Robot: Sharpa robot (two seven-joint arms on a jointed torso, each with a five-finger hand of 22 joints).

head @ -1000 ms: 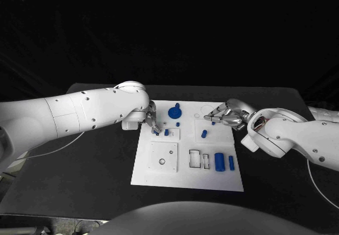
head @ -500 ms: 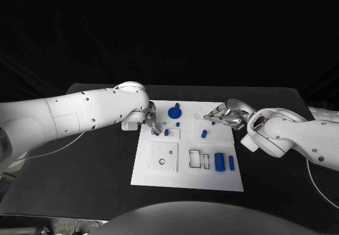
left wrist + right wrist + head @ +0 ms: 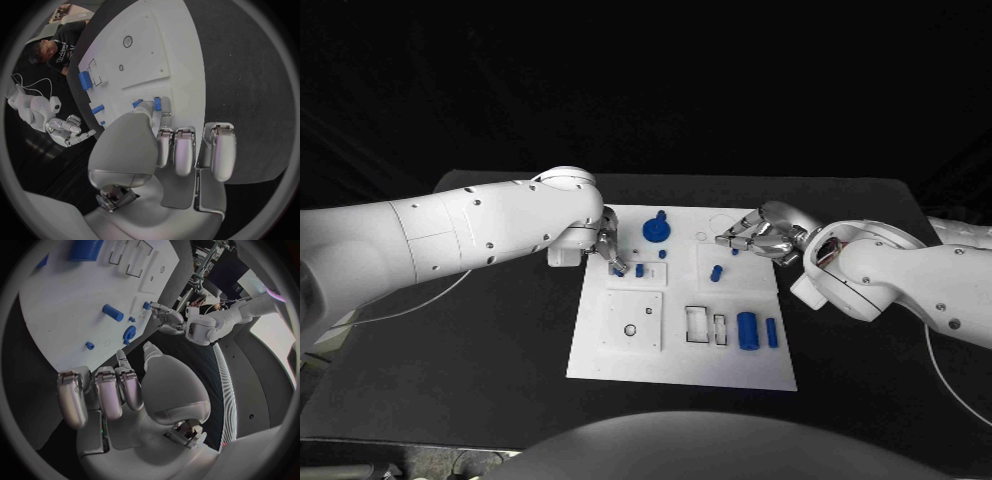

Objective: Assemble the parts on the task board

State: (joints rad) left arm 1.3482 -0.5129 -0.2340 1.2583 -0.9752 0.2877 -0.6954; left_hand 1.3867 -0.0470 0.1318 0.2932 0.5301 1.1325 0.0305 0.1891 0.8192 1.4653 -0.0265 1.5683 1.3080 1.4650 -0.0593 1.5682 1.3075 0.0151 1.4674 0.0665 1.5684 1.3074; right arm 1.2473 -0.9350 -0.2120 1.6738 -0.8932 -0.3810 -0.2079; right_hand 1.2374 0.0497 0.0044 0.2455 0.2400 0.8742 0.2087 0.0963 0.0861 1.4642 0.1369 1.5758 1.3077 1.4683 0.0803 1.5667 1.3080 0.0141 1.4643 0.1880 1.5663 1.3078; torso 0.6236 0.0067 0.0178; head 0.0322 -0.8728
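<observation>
The left hand [image 3: 604, 247] hides part of the small blue part [image 3: 157, 103] pinched at its fingertips. The right hand [image 3: 759, 236] hovers, fingers curled together, holding nothing. Under both, the white task board [image 3: 646, 360] lies on the black table [image 3: 473, 350].

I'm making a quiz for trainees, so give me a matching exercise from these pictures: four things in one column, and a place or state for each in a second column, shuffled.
Things:
1. left hand
2. right hand
3. round blue part
4. large blue cylinder

Places or states:
A. lying at the near right of the task board
B. at the board's far right
C. standing at the board's far middle
D. fingertips at a small blue part

Pairs: 1-D, 2-B, 3-C, 4-A
</observation>
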